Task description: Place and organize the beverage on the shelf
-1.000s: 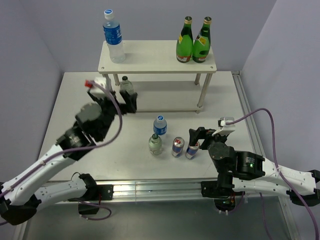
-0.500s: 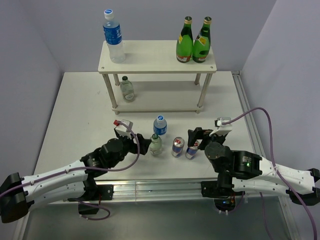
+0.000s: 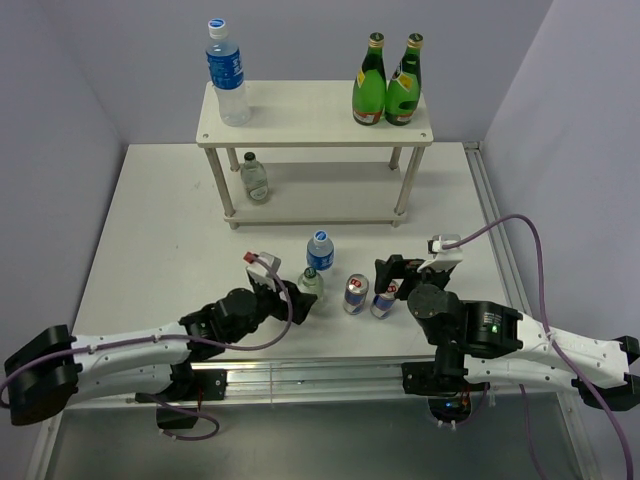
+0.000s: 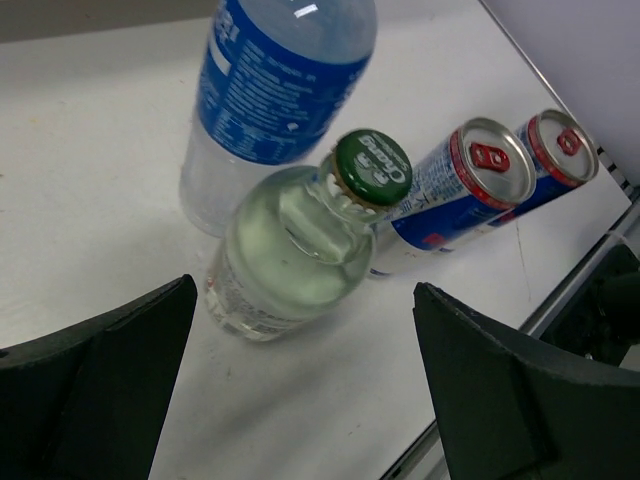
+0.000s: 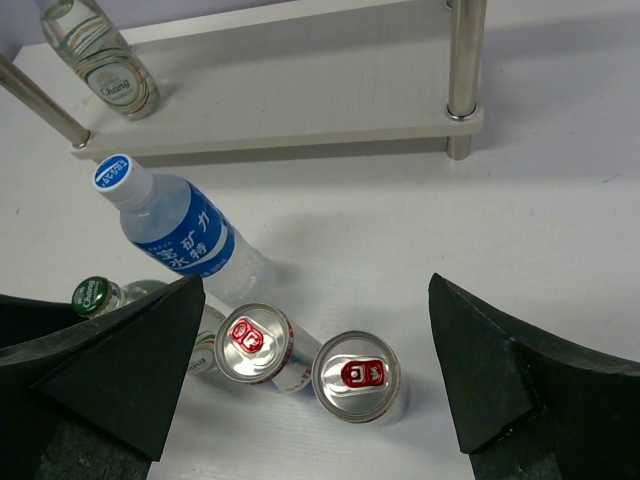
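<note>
The shelf stands at the back; its lower board shows in the right wrist view. Its top holds a blue-label water bottle and two green bottles. A small clear bottle stands on the lower tier. On the table stand a blue-capped water bottle, a small green-capped bottle and two cans. My left gripper is open just left of the small bottle, jaws apart in front of it. My right gripper is open above the cans.
The shelf's metal leg stands beyond the cans in the right wrist view. The table's raised metal edge runs along the right side and a rail runs along the near edge. Grey walls close in on the left, the back and the right.
My left arm has drawn back from the shelf's lower tier, leaving the small clear bottle there, and has come down beside the green-capped bottle on the table. The right arm has barely moved.
</note>
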{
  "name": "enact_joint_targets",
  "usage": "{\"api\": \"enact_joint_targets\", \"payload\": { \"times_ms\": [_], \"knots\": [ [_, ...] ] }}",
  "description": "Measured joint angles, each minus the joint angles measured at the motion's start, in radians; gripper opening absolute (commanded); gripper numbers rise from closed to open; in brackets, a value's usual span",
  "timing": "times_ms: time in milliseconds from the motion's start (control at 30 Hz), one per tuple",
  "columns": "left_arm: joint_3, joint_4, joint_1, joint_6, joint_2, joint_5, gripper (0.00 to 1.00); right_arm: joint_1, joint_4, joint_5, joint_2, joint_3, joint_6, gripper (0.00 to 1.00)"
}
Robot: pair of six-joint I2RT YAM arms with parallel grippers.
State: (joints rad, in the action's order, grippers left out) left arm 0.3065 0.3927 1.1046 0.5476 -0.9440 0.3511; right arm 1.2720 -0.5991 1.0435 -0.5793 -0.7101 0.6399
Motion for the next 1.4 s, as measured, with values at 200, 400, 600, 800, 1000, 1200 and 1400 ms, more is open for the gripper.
{"api": "enact_joint_targets", "payload": {
  "times_ms": [200, 400, 600, 800, 1000, 1200, 1400],
  "knots": [
    [0.004, 0.160, 0.039, -0.002, -0.213, 0.015, 0.95, 0.000, 0.001, 0.003, 0.000, 0.008, 0.007, 1.00],
    [0.048, 0.260, 0.063, -0.006, -0.436, 0.118, 0.95, 0.000, -0.004, 0.003, 0.006, 0.018, 0.021, 1.00],
    [0.066, 0.379, 0.089, -0.005, -0.546, 0.248, 0.91, 0.000, -0.003, 0.003, 0.010, 0.019, 0.021, 1.00],
    [0.104, 0.425, 0.113, -0.014, -0.609, 0.347, 0.60, 0.000, 0.001, 0.003, 0.010, 0.022, 0.021, 1.00],
    [0.129, 0.426, 0.125, -0.013, -0.637, 0.399, 0.00, 0.000, 0.001, 0.003, 0.010, 0.030, 0.020, 1.00],
    [0.139, 0.284, 0.161, -0.001, -0.575, 0.465, 0.00, 0.000, 0.001, 0.003, 0.010, 0.030, 0.021, 1.00],
    [0.138, 0.031, 0.165, 0.003, -0.365, 0.545, 0.00, 0.000, 0.001, 0.003, 0.011, 0.030, 0.020, 1.00]
  ]
}}
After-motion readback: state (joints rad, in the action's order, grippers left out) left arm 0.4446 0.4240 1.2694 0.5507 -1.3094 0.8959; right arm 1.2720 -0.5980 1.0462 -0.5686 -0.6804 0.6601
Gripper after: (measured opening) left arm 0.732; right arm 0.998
